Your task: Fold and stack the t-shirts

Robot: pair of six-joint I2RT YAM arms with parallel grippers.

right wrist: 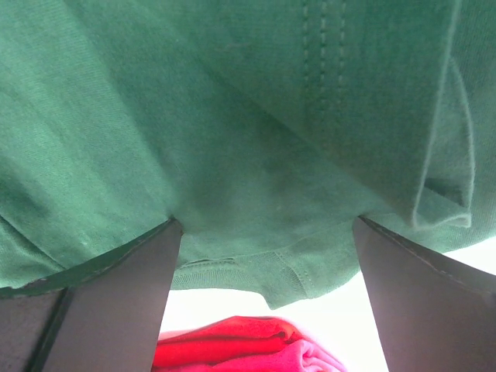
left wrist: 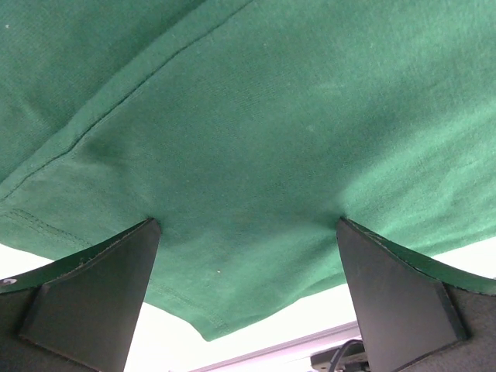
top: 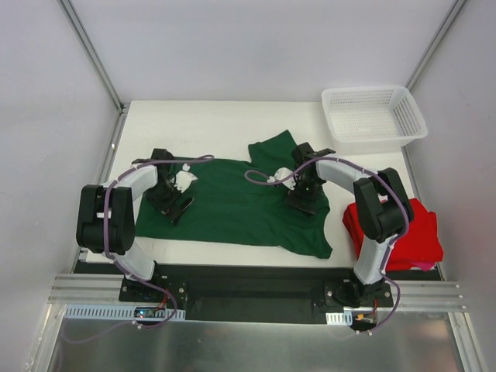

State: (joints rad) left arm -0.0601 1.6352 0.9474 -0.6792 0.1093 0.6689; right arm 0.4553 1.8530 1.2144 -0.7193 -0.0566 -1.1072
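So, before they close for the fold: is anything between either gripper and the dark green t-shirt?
Nothing visible. The left gripper and the right gripper both hang open directly over the dark green t-shirt, with their fingertips right at the bare cloth.

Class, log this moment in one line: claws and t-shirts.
left claw: open over green t-shirt | right claw: open over same shirt | green t-shirt: spread out, unfolded | red t-shirt: folded, table's right
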